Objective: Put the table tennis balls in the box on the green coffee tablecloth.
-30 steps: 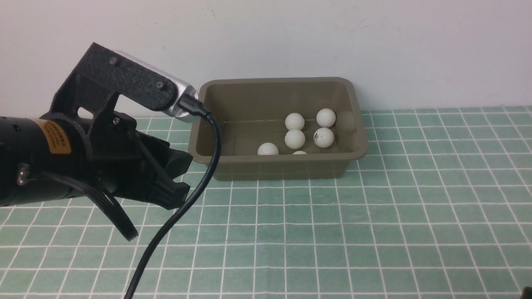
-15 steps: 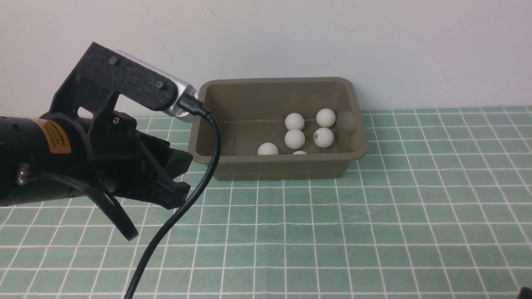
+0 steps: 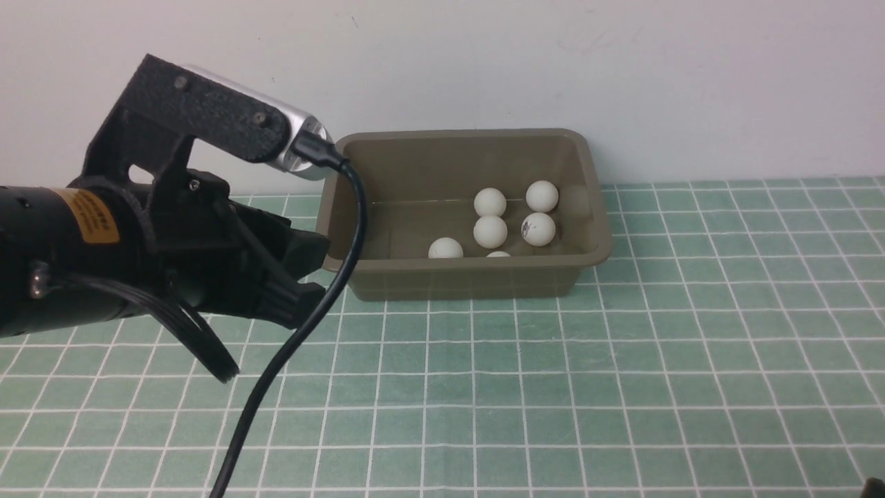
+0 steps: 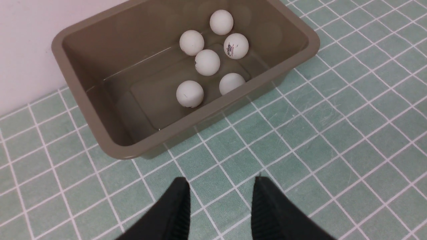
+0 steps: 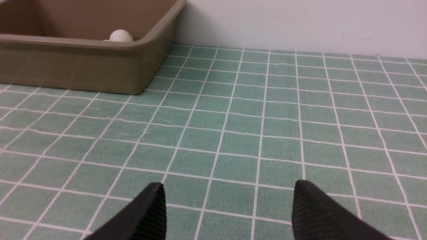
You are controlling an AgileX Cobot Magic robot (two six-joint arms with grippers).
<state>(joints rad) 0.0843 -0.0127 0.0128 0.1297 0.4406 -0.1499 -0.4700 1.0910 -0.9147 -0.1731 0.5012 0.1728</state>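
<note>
Several white table tennis balls (image 3: 490, 232) lie inside the olive-brown box (image 3: 470, 280), clustered toward its right half; one carries a dark logo (image 4: 236, 46). The box (image 4: 100, 50) stands on the green coffee tablecloth (image 3: 622, 380) against the back wall. My left gripper (image 3: 314, 277) hovers just off the box's left front corner, open with a narrow gap, and only cloth shows between its fingers (image 4: 220, 180). My right gripper (image 5: 228, 185) is wide open and empty above bare cloth, to the right of the box (image 5: 76, 70), where one ball (image 5: 121, 35) peeks over the rim.
A white wall runs behind the box. The left arm's black cable (image 3: 276, 373) hangs down to the cloth in front of the box's left end. Checked cloth stretches in front of and to the right of the box.
The left arm has risen a little and edged right toward the box. The balls and the box have not moved.
</note>
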